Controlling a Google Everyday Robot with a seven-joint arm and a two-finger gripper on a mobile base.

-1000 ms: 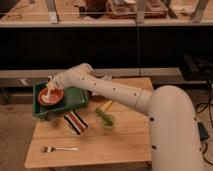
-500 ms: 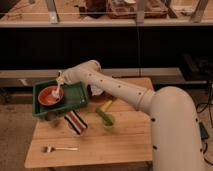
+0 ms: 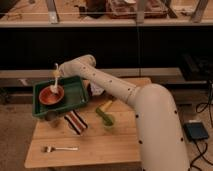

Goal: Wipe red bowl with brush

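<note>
The red bowl (image 3: 51, 95) sits in the left part of a green tray (image 3: 75, 92) on the wooden table. My gripper (image 3: 58, 76) is just above the bowl's far rim, shut on the cream-white brush (image 3: 55, 80). The brush stands nearly upright. Its lower end rests inside the bowl and its top sticks up above the gripper. My white arm reaches in from the right over the tray.
A striped cloth (image 3: 75, 122) lies in front of the tray. A metal fork (image 3: 60, 148) lies near the table's front left. A light green cup (image 3: 108, 120) and a yellow-green utensil (image 3: 104, 107) are right of the tray. A dark shelf unit stands behind the table.
My wrist has moved level and turned, and the brush has gone from lying low over the bowl to standing nearly upright in it. The bowl and tray stay in place.
</note>
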